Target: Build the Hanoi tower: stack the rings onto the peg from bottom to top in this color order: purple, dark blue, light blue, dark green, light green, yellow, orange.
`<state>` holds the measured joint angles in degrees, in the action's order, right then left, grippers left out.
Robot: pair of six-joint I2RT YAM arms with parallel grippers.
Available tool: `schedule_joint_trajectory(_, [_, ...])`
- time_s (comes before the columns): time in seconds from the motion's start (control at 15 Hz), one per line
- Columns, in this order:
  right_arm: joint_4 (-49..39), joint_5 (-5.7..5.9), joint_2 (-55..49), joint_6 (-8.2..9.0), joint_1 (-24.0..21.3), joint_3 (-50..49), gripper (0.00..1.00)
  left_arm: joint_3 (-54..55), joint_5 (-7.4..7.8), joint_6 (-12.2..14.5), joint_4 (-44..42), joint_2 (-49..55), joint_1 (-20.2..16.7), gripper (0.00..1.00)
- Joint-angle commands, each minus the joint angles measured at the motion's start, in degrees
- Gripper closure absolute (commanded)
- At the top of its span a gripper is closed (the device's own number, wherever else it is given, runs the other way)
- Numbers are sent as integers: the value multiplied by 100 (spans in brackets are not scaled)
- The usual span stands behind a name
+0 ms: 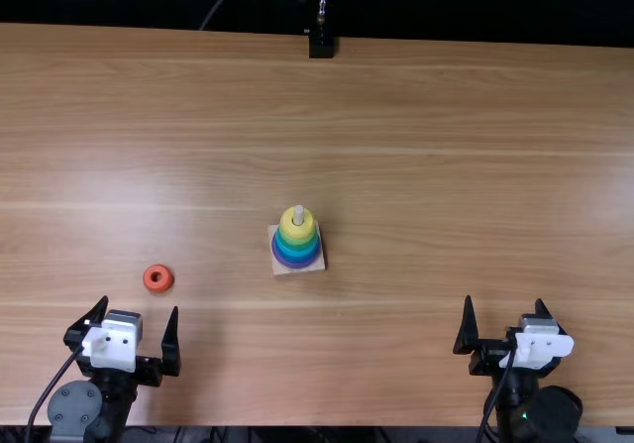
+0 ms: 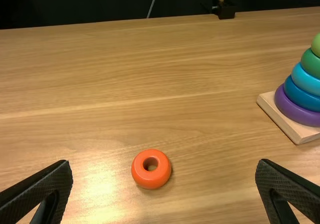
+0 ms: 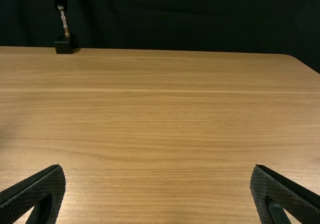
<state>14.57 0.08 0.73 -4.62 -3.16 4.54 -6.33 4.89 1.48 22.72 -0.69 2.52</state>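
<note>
Left claw (image 1: 140,304) and right claw (image 1: 504,300): both spread. The orange ring (image 1: 158,278) lies loose, presumably to cap the stack (image 1: 296,241) last.

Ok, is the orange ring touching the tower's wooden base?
Apart: the top view shows bare tabletop between the orange ring and the wooden base.

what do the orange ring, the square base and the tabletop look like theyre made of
The orange ring looks like painted wood, or possibly plastic: even colour, slight gloss, no grain visible. The square base seems to be bare pale wood, fairly matte. The tabletop could be wood or wood-look laminate: it has long grain streaks and a satin sheen where light reflects.
</note>
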Motion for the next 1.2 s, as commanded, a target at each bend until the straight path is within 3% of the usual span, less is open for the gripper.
schedule_joint_trajectory(0.0, [416, 140, -73, 9, -71, -366, 0, 633, 102, 84, 375, 69, -42, 0])
schedule_joint_trajectory(0.6, [416, 140, -73, 9, -71, -366, 0, 545, 144, 95, 301, 69, -42, 0])
schedule_joint_trajectory(0.67, [416, 140, -73, 9, -71, -366, 0, 149, 92, 84, 238, 69, -42, 0])
schedule_joint_trajectory(0.8, [416, 140, -73, 9, -71, -366, 0, -756, 155, 137, 280, -89, -42, 0])
schedule_joint_trajectory(0.93, [416, 140, -73, 9, -71, -366, 0, -1635, 144, 148, 470, -959, -103, 0])
schedule_joint_trajectory(1.13, [416, 140, -73, 9, -71, -366, 0, -2698, 81, 137, 1430, -2111, -147, 0])
